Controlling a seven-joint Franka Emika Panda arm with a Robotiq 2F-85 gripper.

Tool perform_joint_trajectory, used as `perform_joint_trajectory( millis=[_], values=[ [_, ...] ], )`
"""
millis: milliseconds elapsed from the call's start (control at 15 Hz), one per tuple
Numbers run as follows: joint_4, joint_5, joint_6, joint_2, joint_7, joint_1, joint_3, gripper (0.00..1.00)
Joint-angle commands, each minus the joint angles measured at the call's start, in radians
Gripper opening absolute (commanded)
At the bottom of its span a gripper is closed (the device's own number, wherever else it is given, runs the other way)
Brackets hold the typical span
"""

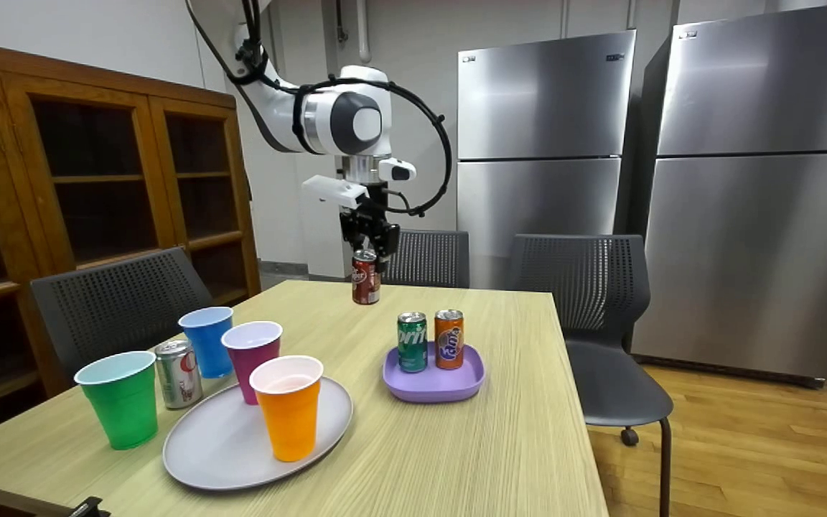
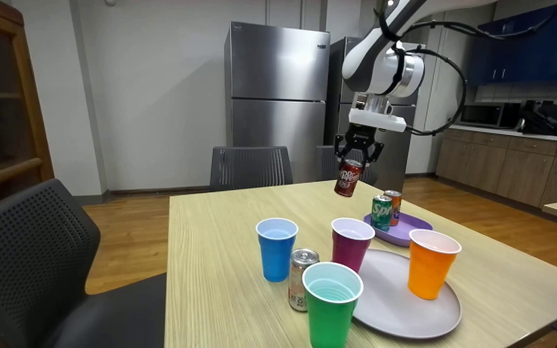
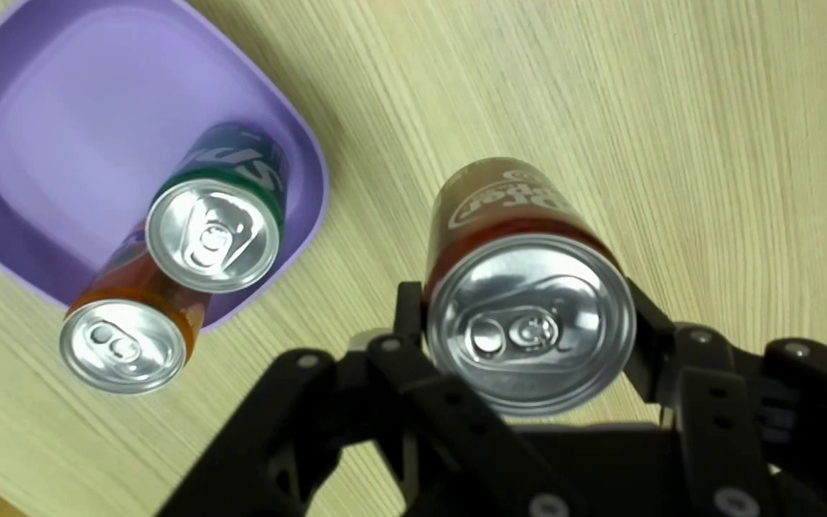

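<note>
My gripper (image 3: 526,323) is shut on a dark red Dr Pepper can (image 3: 514,205), with one finger on each side near its silver top. In both exterior views the can (image 1: 365,281) (image 2: 348,179) hangs below the gripper, tilted in one of them, and appears raised above the table. A purple tray (image 3: 62,93) lies beside it in the wrist view. A green Sprite can (image 3: 230,154) and an orange Fanta can (image 3: 137,276) stand upright in this tray. They also show in both exterior views, Sprite (image 1: 412,343) (image 2: 381,212) and Fanta (image 1: 449,341) (image 2: 394,205).
A grey plate (image 1: 220,445) on the table holds a purple cup (image 1: 252,362) and an orange cup (image 1: 288,416). Beside it stand a green cup (image 1: 120,406), a blue cup (image 1: 210,341) and a silver can (image 1: 178,377). Dark chairs (image 1: 582,287) surround the table (image 1: 500,459).
</note>
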Motion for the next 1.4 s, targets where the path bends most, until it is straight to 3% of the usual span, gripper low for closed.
perform_joint_trajectory(
  millis=[0,600,1333],
  values=[
    [-0.02,0.026,-0.035,-0.062,-0.089,-0.048,0.016,0.39],
    [-0.068,0.001,-0.081,-0.138,-0.144,-0.095,-0.024,0.39],
    [-0.181,-0.085,-0.106,-0.225,-0.097,-0.103,-0.125,0.39]
  ],
)
